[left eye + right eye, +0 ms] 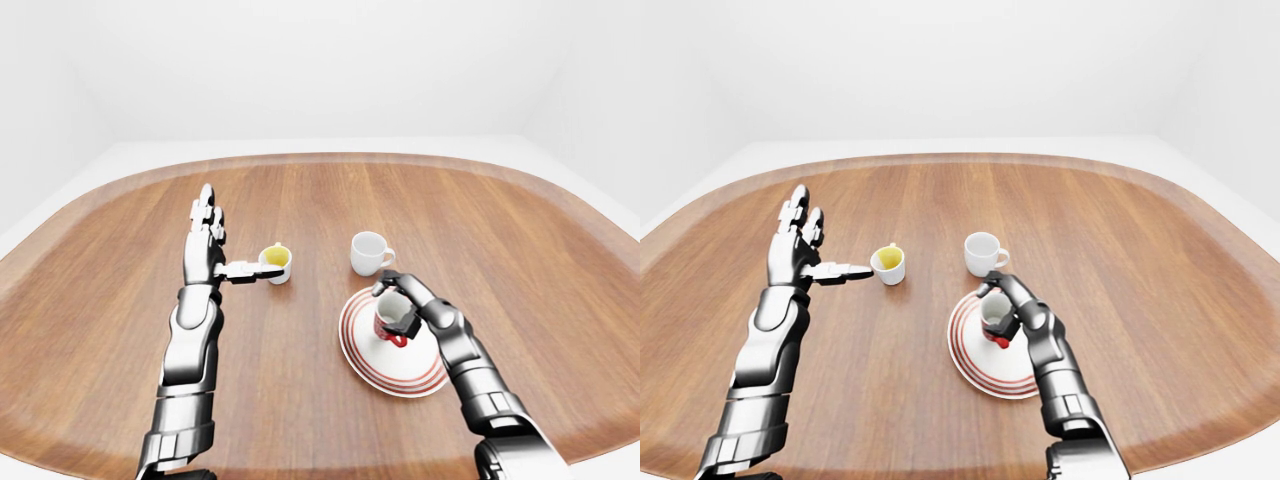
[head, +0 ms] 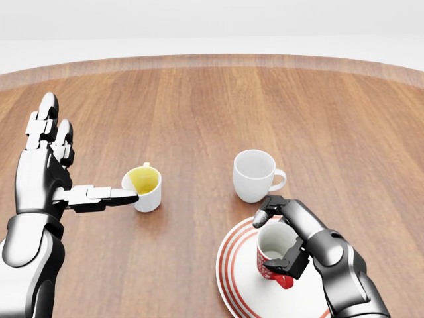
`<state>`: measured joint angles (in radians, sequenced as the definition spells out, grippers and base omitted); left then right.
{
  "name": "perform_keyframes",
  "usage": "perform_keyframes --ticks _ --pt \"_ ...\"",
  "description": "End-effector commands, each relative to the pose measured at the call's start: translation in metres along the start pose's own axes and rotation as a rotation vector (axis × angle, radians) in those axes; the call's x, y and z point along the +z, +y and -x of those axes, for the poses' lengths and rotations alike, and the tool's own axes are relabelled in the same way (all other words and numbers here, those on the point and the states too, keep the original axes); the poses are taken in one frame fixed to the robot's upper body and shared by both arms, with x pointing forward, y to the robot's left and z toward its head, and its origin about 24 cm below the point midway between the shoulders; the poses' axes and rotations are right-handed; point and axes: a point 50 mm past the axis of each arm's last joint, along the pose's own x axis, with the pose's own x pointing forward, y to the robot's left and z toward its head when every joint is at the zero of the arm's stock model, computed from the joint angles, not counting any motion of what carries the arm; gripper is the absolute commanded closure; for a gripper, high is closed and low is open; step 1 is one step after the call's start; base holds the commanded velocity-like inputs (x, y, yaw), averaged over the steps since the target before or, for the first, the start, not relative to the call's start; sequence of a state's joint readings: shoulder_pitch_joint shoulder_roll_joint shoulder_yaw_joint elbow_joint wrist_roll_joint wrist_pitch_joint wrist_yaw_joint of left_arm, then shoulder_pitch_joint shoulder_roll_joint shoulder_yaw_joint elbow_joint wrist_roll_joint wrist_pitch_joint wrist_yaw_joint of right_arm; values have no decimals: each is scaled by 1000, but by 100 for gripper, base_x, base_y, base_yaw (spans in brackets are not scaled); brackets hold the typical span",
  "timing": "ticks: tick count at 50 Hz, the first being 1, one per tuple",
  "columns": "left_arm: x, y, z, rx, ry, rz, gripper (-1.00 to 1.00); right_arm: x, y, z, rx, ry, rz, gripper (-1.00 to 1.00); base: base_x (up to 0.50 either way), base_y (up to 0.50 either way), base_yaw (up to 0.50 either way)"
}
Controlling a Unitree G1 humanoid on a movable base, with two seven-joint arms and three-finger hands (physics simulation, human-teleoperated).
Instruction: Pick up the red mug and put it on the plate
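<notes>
The red mug (image 2: pixel 275 255), white inside, stands on the white plate with red rings (image 2: pixel 233 281) at the lower right of the head view. My right hand (image 2: pixel 281 235) has its fingers closed round the mug's rim and side. My left hand (image 2: pixel 59 172) is open at the left, fingers up, its thumb (image 2: pixel 99 195) stretched out in front of a white mug with a yellow inside (image 2: pixel 144 187). The right hand hides part of the red mug.
A plain white mug (image 2: pixel 254 175) stands just above the plate in the head view, close to my right hand. Everything rests on a large round wooden table (image 1: pixel 320 200) whose edge curves across the top of each view; white floor and walls lie beyond it.
</notes>
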<state>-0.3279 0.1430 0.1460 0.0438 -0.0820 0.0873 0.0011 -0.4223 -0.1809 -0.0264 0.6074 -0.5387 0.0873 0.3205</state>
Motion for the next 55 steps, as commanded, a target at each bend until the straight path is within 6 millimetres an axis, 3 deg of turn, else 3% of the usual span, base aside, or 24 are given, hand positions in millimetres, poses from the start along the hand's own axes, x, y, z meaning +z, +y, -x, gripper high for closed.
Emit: perform_keyframes --ticks 1,17,18,19,20,48,52,55 --pt "2 0 0 0 -7 -1 -100 -3 -6 4 -23 -6 -13 100 0 0 0" --pt "5 1 0 3 -21 0 -100 -6 -5 4 -18 9 -10 100 0 0 0" --pt "5 1 0 3 -22 0 -100 -7 -5 4 -18 10 -10 82 0 0 0" --pt "5 1 1 4 -22 0 -100 -7 -4 4 -18 12 -9 30 0 0 0" --pt "6 1 1 3 -25 0 -100 -8 -4 4 -17 16 -8 -100 0 0 0" --pt "11 2 1 8 -49 0 -100 -7 -3 4 -14 13 -6 -100 0 0 0" --pt "20 3 0 8 -83 1 -100 0 -7 6 -30 -19 -1 -100 0 0 0" --pt "40 1 1 4 -168 1 -100 20 -21 11 -72 -105 9 -100 0 0 0"
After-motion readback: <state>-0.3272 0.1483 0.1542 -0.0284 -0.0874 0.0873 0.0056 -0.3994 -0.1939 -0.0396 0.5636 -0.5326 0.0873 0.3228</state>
